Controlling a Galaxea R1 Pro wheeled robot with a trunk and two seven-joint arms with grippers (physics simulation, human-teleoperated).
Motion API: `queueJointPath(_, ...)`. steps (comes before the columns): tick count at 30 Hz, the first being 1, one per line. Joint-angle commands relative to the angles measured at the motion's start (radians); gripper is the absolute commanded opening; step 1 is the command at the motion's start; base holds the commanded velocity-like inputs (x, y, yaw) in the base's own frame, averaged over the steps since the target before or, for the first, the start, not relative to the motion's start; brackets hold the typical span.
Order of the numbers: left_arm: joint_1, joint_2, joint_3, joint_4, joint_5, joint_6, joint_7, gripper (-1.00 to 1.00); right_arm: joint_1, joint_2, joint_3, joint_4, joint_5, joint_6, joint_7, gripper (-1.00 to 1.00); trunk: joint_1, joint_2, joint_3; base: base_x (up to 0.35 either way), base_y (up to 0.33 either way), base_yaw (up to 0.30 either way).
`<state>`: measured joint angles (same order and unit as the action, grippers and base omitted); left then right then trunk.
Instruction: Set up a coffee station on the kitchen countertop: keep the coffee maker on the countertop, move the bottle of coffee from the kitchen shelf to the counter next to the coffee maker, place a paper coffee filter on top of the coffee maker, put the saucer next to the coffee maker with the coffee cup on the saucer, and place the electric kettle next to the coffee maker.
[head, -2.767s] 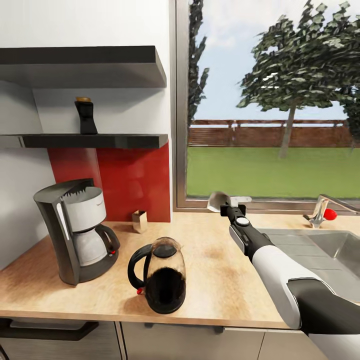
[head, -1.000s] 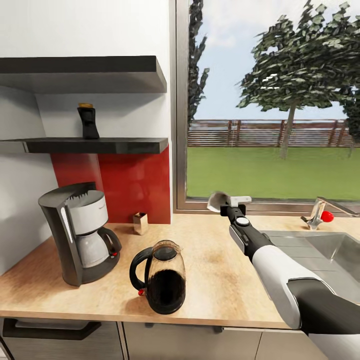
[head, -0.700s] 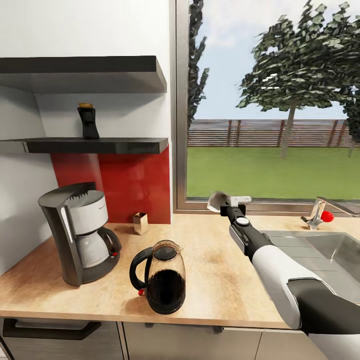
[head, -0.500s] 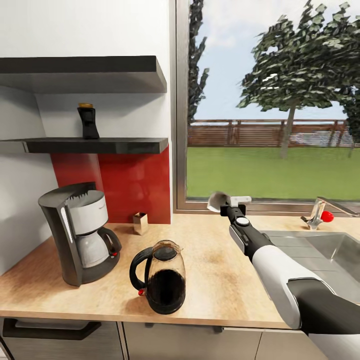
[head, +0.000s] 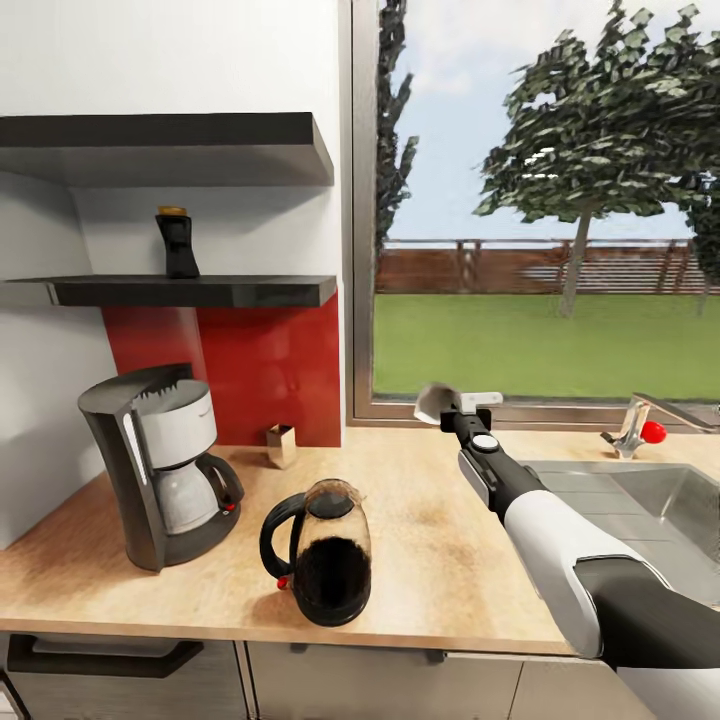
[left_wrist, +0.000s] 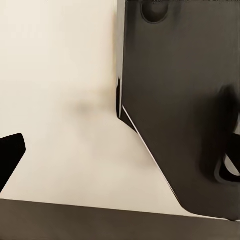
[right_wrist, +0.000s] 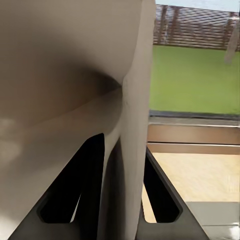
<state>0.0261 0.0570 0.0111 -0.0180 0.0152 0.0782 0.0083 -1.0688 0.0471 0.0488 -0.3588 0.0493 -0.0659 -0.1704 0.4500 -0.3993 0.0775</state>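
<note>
**Paper coffee filter pinched in the right claw above the desk**

Paper coffee filter (head: 436, 402) held aloft in the right claw (head: 452, 410), over the rear edge of the desk (head: 440, 540) by the window sill. Fingers (right_wrist: 160, 192) closed tight on the off-white paper, seen close up in the right wrist view with the folded sheet clamped between the dark pads. Coffee maker (head: 165, 462) upright toward the desk's left end, basket top bare. Electric kettle (head: 322, 552) upright just beside it, nearer the front edge, handle turned toward the machine. Bottle of coffee (head: 177, 243) standing on the kitchen shelf (head: 190, 291), above the coffee maker. Small brown box (head: 281, 444) at the rear edge against the red backsplash. Sink (head: 640, 500) set in the desk's right end. Left claw: possibly one dark fingertip at the edge of the left wrist view, opening impossible to tell.
</note>
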Motion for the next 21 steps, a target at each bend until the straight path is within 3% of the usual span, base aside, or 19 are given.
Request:
queueJointPath(1, 0.001, 0.000, 0.001, -0.002, 0.002, 0.005, 0.001, 1.00, 0.000, 0.000, 0.005, 0.001, 0.003, -0.002, -0.006, -1.00, 0.000, -0.001, 0.000, -0.208, 0.000, 0.000)
queueJointPath(11, 0.001, 0.000, 0.003, -0.003, 0.003, 0.005, 0.001, 1.00, 0.000, 0.000, 0.005, 0.001, 0.003, -0.002, -0.006, -1.00, 0.000, -0.001, 0.000, -0.314, -0.009, 0.000)
queueJointPath(21, 0.001, -0.001, 0.001, -0.004, 0.002, 0.005, 0.001, 1.00, 0.000, 0.001, 0.005, -0.016, 0.003, -0.002, -0.007, -1.00, 0.000, -0.001, 0.000, -0.298, -0.143, 0.000)
